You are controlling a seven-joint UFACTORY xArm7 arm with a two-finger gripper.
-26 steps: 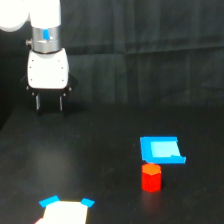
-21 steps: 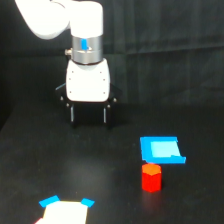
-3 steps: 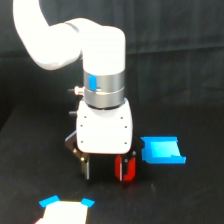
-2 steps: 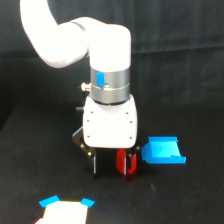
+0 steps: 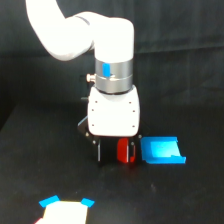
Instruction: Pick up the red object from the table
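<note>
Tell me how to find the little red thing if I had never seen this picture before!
Start at the big white robot arm in the middle and follow it down to its black gripper just above the black table. The small red stubby block sits behind the gripper's right finger. It is the only red thing here; the flat tray-like piece on the exterior view's right is bright blue.
</note>
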